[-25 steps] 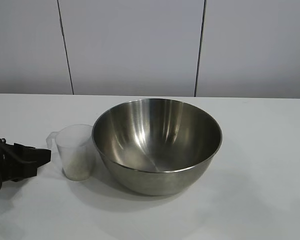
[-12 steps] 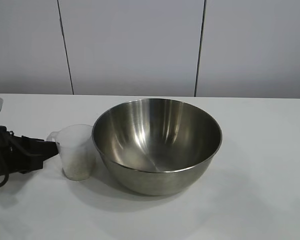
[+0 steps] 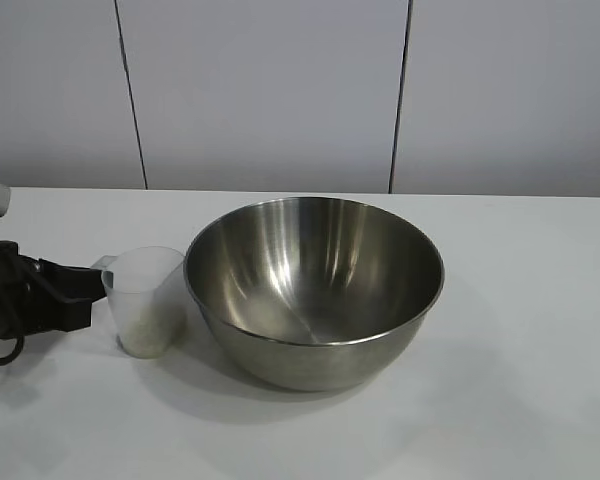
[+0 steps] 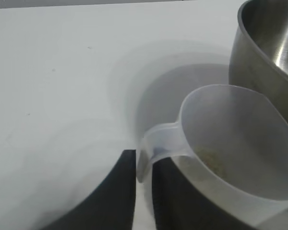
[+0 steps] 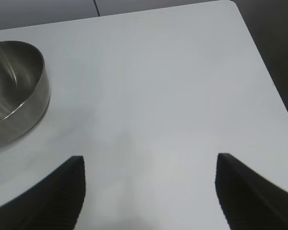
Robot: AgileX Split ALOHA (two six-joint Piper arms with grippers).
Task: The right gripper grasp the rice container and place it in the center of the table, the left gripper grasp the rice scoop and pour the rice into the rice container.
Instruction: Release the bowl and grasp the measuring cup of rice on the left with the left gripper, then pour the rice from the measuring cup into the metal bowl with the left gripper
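Left gripper (image 4: 143, 191) pinched shut on the thin handle of the rice scoop (image 3: 146, 300), which sits just beside the steel rice container (image 3: 315, 290); such a narrow hold may let the cup twist or knock the rim, spilling rice (image 4: 212, 162) outside.

Lab-like test setup, bare white table (image 3: 520, 300), plain grey panelled wall (image 3: 270, 90) behind, no household furnishings
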